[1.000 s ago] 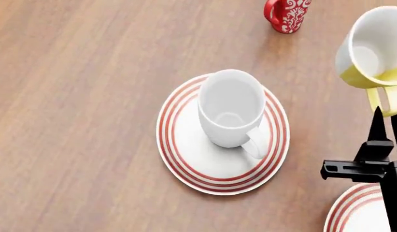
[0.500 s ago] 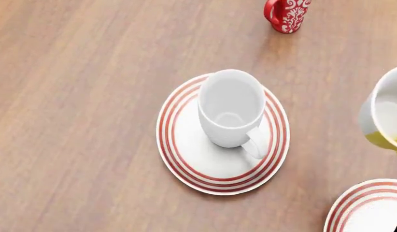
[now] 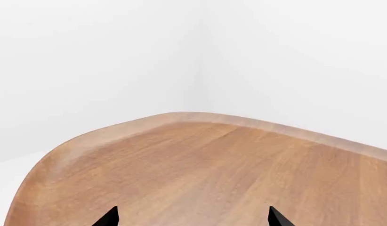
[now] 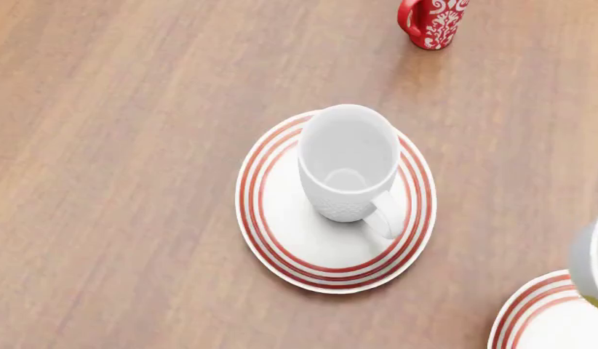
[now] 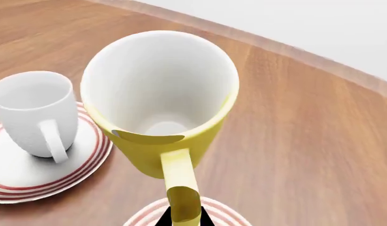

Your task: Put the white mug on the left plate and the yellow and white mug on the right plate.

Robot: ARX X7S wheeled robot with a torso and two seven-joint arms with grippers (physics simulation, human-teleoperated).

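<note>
Wooden surface (image 4: 134,182) fills the head view, grain running diagonally; in the left wrist view its rounded corner meets plain white walls.

Left plate (image 4: 279,240), white w/ concentric red rings, sits mid-frame in the head view. White mug (image 4: 348,163) stands upright on it, handle pointing toward the camera and a bit right, mouth open upward.

Yellow and white mug (image 5: 159,106) fills the centre of the right wrist view, upright, yellow outside, white inside. Its yellow handle (image 5: 181,188) points straight at the right tool (image 5: 181,220), whose black tips show on either side of the handle's lower end, clamped on the handle. Mug hangs above the right plate (image 5: 225,214), w/ only a sliver of red-ringed rim visible under it; whether it touches the plate is unclear. In the head view this mug is cut off at the right edge, just a pale sliver w/ a trace of yellow, and the right plate is cropped at the bottom-right corner.

Red mug w/ white ornament (image 4: 433,22) stands at the top edge, upper part cut off, well apart from both plates.

Left tool (image 3: 192,217): only two black tips show, spread wide apart over bare wood, nothing between them.
</note>
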